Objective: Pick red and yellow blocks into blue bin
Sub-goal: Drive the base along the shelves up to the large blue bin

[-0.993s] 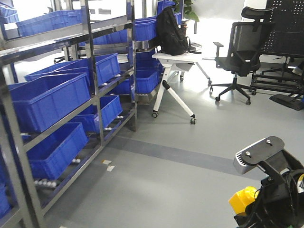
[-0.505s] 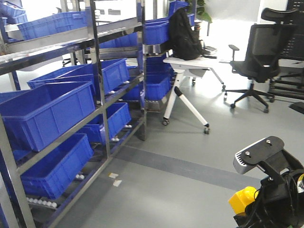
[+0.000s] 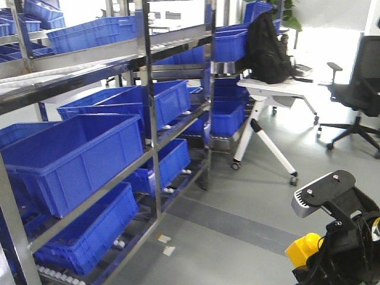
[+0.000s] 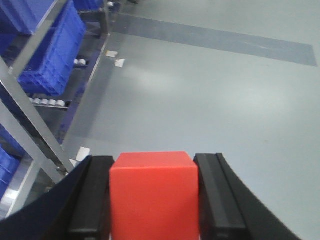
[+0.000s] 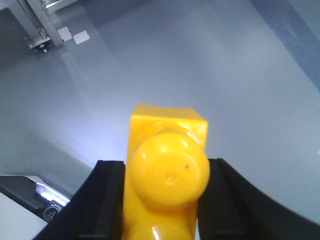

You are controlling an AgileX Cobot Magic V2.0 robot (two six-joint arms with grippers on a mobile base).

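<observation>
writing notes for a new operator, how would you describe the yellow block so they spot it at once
From the tall steel rack of blue plastic bins, look to the front view's bottom right corner. There the right hand grips a small yellow plastic brick; its round studs set it apart from the plain red cube in the left hand.

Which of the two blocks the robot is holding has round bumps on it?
The yellow block, clamped in the right gripper: it has a round stud facing the camera. The red block in the left gripper is a plain smooth cube.
</observation>
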